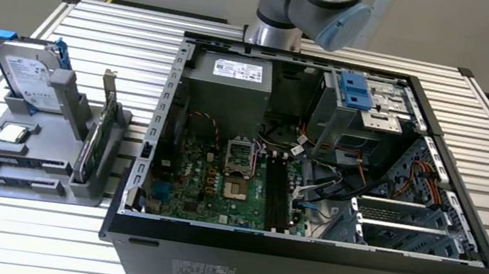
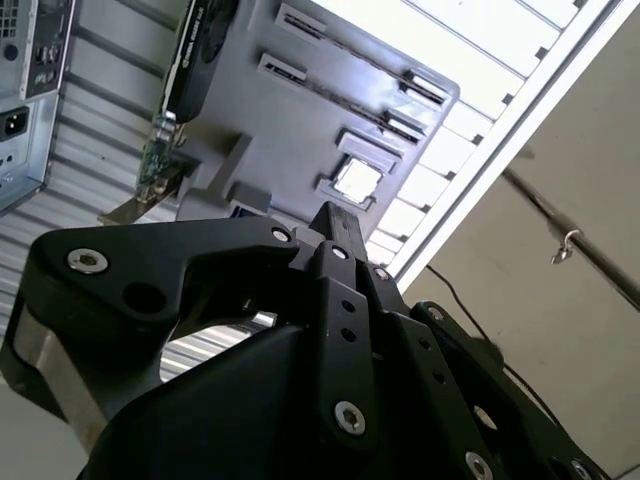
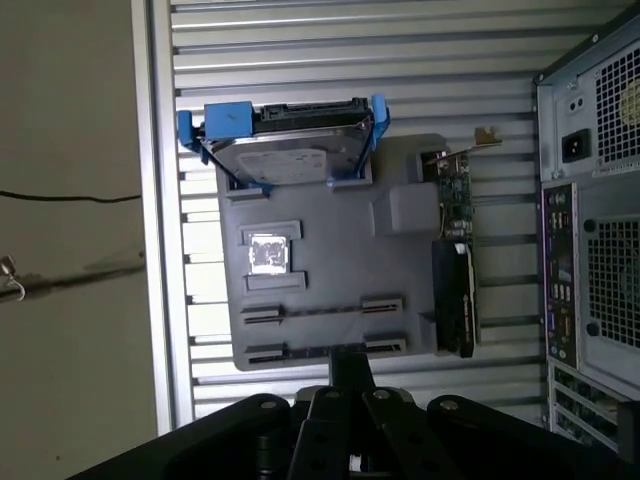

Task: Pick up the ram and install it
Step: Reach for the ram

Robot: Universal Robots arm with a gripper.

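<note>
**Claw clenched, with nothing between its fingers**

In both wrist views the gripper (image 3: 348,365) has its two fingers pressed together, and no part is seen in them. Beyond its tip the grey holder (image 3: 330,270) lies on the slatted table (image 3: 350,60), well apart from the claw. The holder carries a hard drive (image 3: 290,150) in a blue frame, a processor chip (image 3: 267,253) and a green card (image 3: 455,195) standing on its edge. In the exterior view the open computer case (image 1: 304,260) stands just beside the holder, to the exterior view's right of it. Where the ram is I cannot tell: the long memory slots (image 1: 275,193) on the motherboard look dark, and I cannot separate a stick from a slot.
</note>
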